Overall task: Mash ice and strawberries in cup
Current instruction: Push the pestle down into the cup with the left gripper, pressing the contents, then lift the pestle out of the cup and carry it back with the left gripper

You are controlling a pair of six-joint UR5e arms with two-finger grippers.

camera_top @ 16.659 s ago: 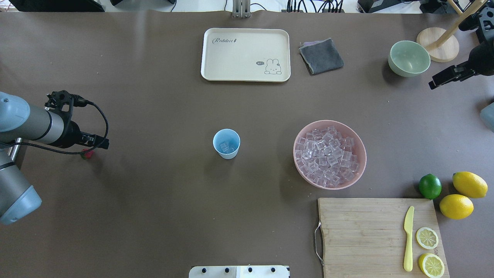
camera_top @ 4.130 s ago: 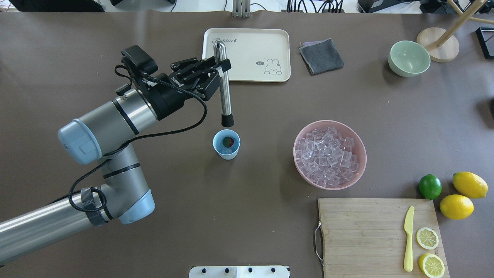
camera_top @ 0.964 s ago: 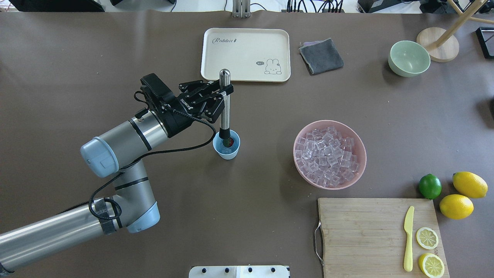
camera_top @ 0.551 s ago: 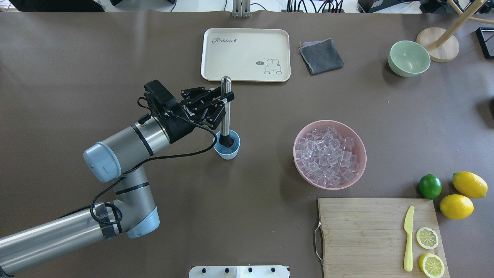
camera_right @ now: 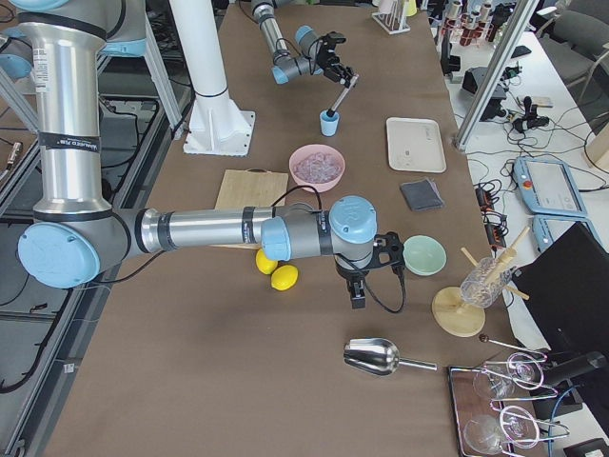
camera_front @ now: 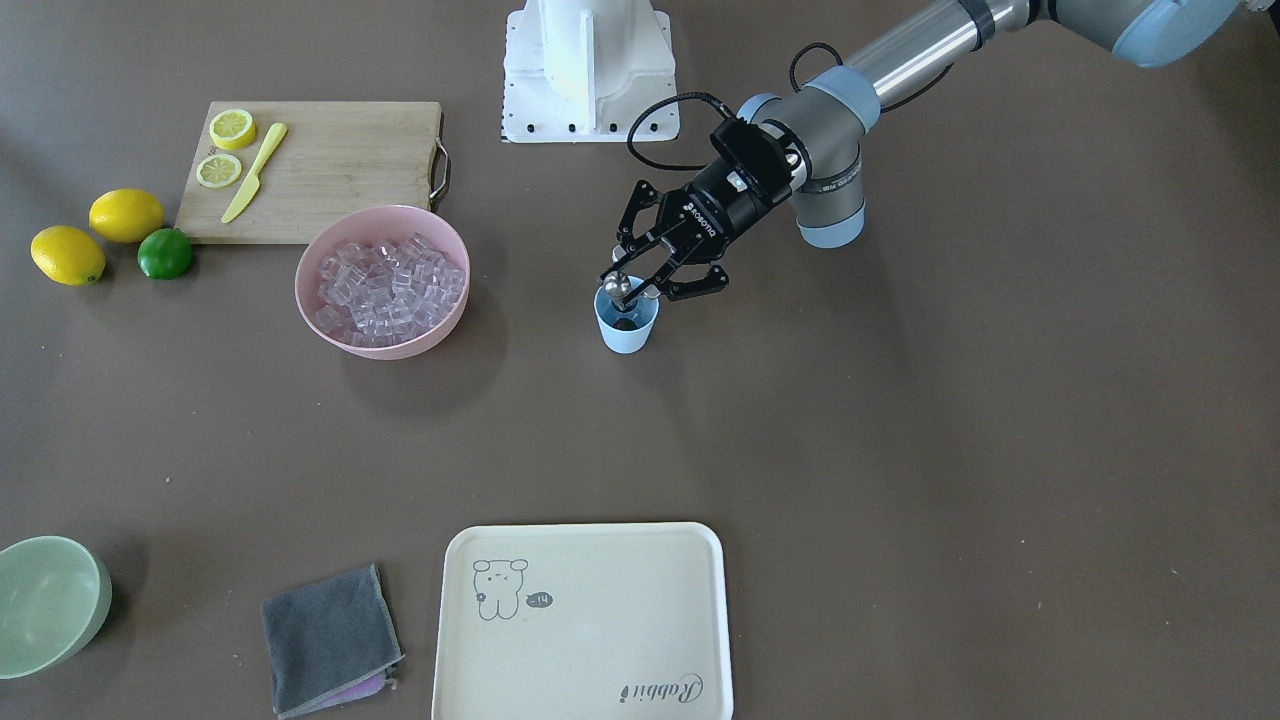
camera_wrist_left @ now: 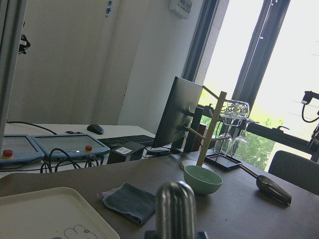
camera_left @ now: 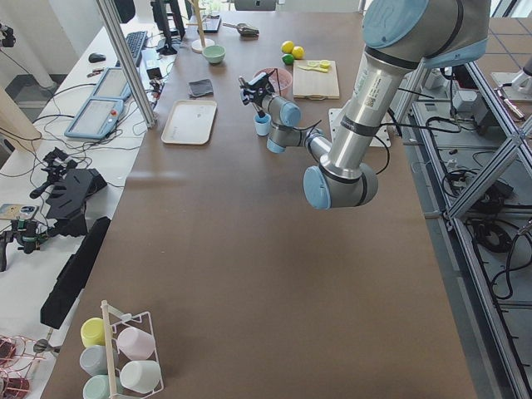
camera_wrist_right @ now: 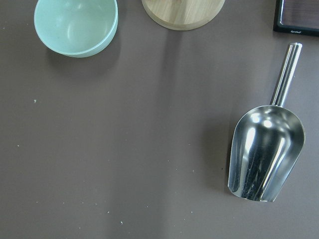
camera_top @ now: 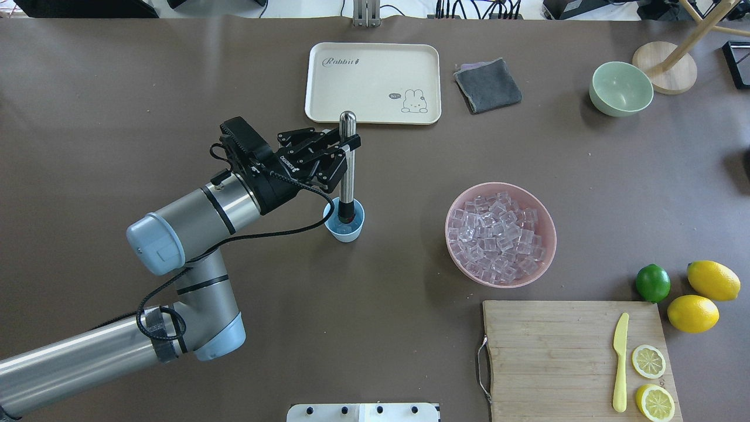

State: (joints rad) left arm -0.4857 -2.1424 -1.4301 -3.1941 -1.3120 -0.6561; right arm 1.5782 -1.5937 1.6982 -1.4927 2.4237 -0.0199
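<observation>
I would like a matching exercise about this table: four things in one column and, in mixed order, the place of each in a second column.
Things
1. metal muddler
2. yellow knife
3. grey cloth
4. lime

Places
A. beside the two lemons
B. on the wooden board
C. held in the left gripper, lower end in the cup
D. between the tray and the green bowl

Pairs: 1-C, 2-B, 3-D, 4-A
</observation>
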